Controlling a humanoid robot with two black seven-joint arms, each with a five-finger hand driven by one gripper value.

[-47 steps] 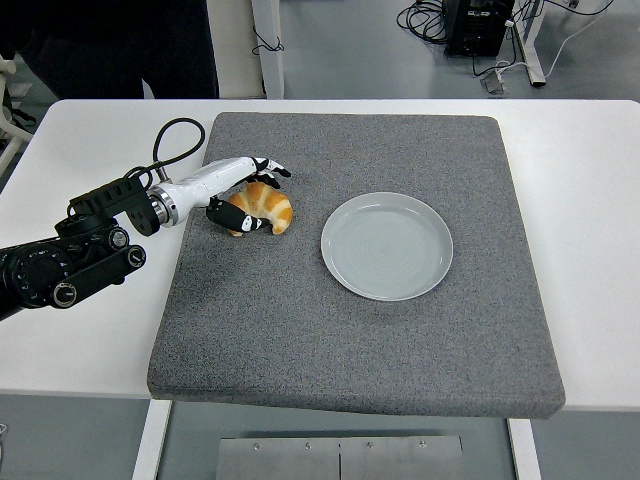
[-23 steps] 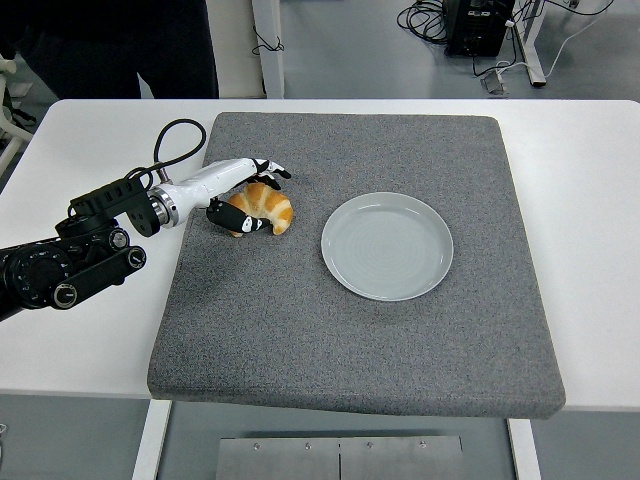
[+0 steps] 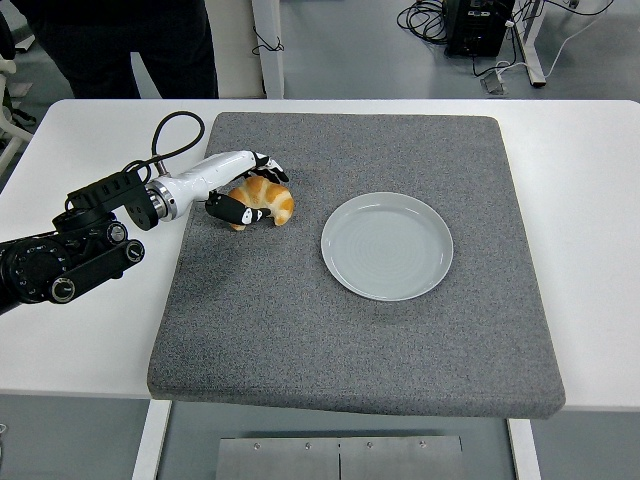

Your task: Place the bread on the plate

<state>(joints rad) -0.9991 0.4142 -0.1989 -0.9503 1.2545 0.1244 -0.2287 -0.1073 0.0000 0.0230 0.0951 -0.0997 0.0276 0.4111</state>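
The white table carries a grey mat, and both spread out to the right of the left hand. The plate lies on the mat, right of the hand and well apart from it. The hand is clamped on the bread, a croissant sitting low over the mat. I think the grip reaches across most of the bread, but the pastry may tilt or slip out during the carry

One croissant, one grey plate, one grey mat, and seemingly one person standing behind the table.
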